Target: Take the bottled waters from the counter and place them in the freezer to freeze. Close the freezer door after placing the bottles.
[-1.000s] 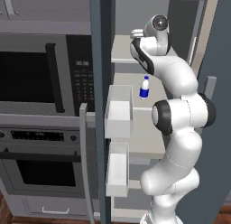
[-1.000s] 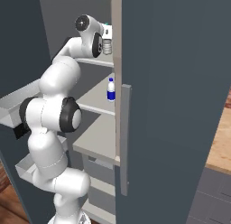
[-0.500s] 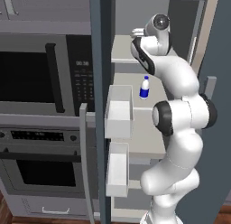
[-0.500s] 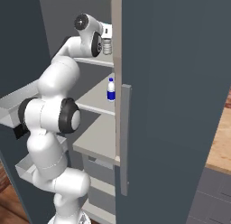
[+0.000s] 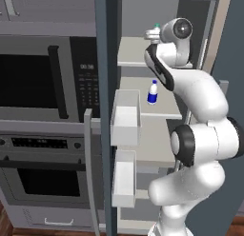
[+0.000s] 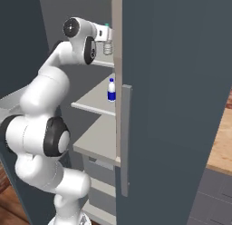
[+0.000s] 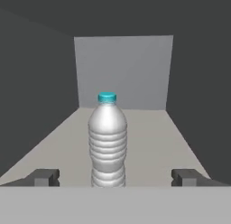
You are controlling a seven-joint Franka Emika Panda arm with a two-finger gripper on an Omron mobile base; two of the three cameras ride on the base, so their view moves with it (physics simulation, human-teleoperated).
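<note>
Hand view: clear ribbed bottle (image 7: 107,141) w/ teal cap stands upright on the pale upper shelf (image 7: 149,142) inside the freezer (image 5: 167,49), centred between the two finger tips. Gripper (image 7: 115,177) spread wide, tips well apart on either side of the bottle, neither touching it; nothing held. Left base view: arm reaches up into the freezer's upper compartment; blue-label bottle (image 5: 152,93) w/ white top stands upright on the next shelf down. Freezer door (image 5: 107,111) open at left, white bins (image 5: 125,117) on its inner face. Right base view: blue-label bottle just behind the right-hand door's edge (image 6: 118,83).
</note>
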